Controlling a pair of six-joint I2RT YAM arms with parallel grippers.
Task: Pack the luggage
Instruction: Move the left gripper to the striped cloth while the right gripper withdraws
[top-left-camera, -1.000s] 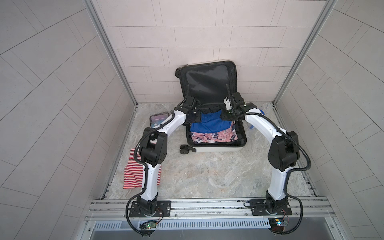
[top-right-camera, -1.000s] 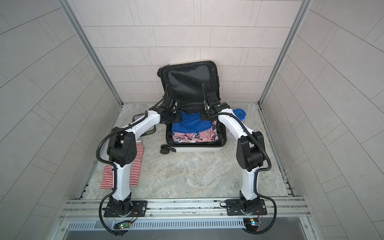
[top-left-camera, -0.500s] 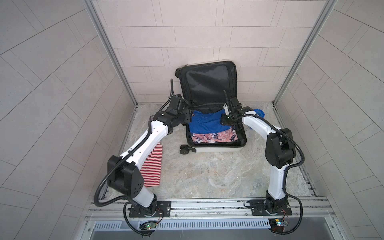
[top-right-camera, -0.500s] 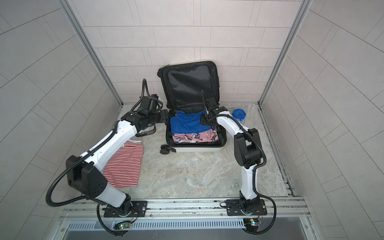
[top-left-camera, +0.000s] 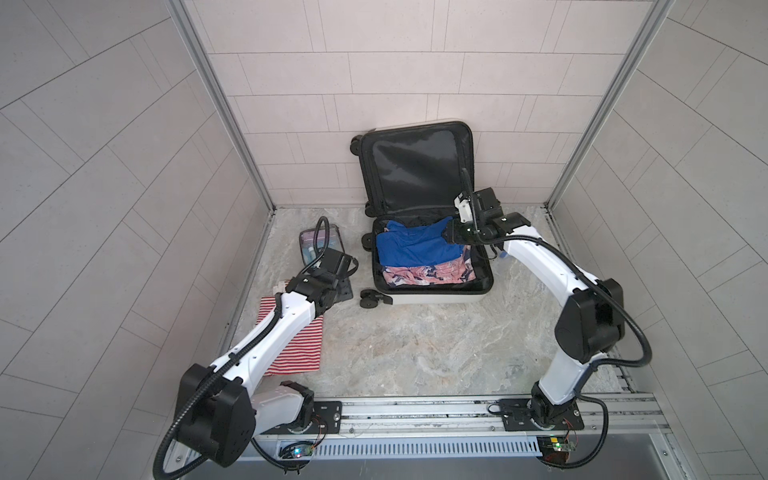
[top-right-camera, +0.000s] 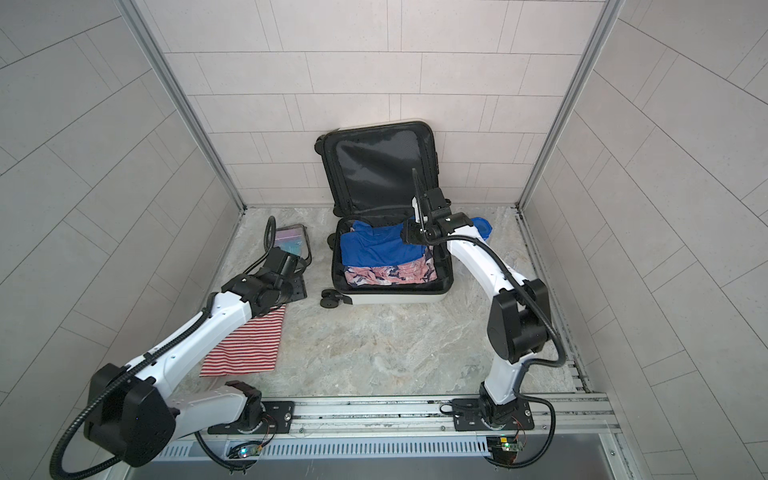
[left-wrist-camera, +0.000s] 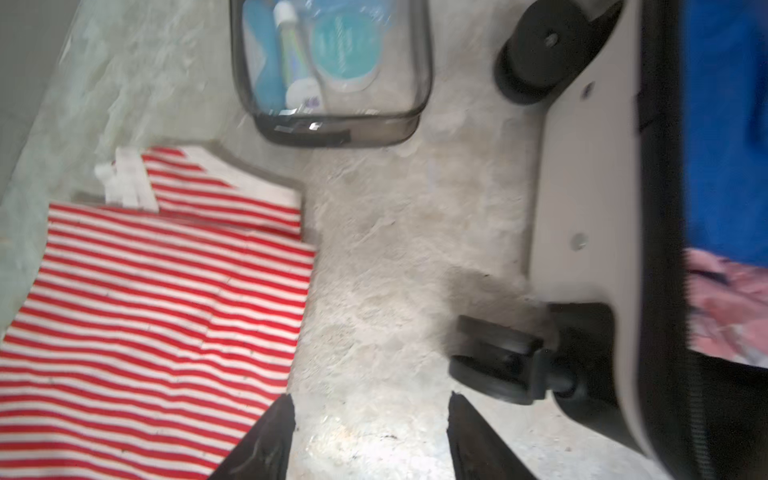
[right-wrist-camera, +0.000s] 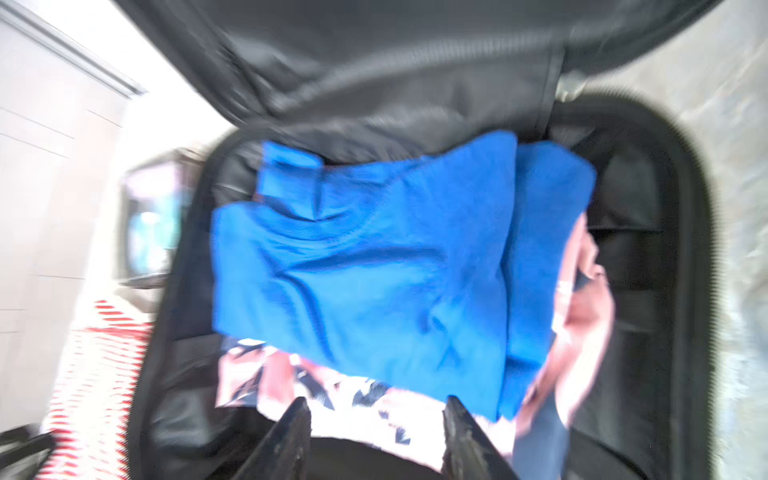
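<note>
White-shelled luggage (top-left-camera: 432, 297) lies open beside the left gripper (left-wrist-camera: 370, 399) and under the right gripper (right-wrist-camera: 376, 403); only wrist views show both finger pairs parted and empty, striped cloth (left-wrist-camera: 145, 311) by the left, blue shirt (right-wrist-camera: 374, 270) by the right.

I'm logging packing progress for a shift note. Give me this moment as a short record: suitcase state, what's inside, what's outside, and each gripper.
luggage: open, lid upright against the back wall
inside: blue garment lying over pink patterned garment
outside, on the floor: striped cloth and toiletry pouch, both left of the luggage
left gripper: open, empty, above bare floor between the striped cloth and the luggage
right gripper: open, holding nothing, over the clothes in the luggage
</note>
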